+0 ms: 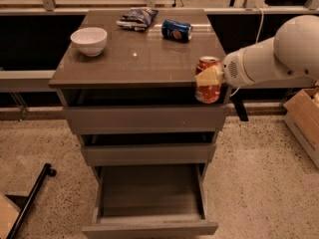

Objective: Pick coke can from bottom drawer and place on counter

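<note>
My gripper (209, 78) is shut on the coke can (208, 86), a red-orange can with a silver top. It holds the can upright in front of the counter's (134, 59) front right corner, with the can's top just above the counter's edge. The white arm reaches in from the right. The bottom drawer (149, 198) stands pulled open below, and its grey inside holds nothing.
On the counter are a white bowl (89, 40) at the left, a blue Pepsi can (176, 30) lying on its side at the back, and a dark snack bag (137, 18) behind. A cardboard box (305, 121) stands on the floor at right. A black bar (30, 200) lies at lower left.
</note>
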`<state>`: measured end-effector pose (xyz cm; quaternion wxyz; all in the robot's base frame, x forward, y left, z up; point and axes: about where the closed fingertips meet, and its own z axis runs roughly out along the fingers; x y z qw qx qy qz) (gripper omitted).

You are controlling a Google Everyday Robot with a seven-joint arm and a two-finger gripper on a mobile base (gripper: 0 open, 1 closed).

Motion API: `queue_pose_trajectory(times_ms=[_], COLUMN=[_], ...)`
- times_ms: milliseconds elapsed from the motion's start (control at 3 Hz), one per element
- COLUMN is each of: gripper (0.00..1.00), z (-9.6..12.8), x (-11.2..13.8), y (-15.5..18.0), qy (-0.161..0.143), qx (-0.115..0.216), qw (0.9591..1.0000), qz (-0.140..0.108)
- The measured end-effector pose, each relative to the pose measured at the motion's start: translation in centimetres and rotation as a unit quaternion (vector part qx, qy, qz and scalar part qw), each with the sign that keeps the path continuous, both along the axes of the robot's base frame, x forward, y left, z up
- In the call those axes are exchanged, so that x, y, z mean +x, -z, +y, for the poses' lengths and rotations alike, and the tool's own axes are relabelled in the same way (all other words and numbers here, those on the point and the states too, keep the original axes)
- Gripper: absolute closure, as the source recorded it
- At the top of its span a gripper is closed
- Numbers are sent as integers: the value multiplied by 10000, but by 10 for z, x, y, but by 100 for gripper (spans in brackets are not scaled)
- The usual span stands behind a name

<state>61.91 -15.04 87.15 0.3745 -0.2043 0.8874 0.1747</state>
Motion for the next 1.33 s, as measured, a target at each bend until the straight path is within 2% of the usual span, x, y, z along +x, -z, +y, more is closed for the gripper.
queue_pose_trajectory(times_ms=[333,667,1333], gripper=[100,100,100], z=[10,23,40], x=[15,42,108], y=[-34,-46,-34], qy=[-171,-125,115], qx=[-14,83,199], qw=[9979,9934,9850], qz=[-617,-1138,-1711])
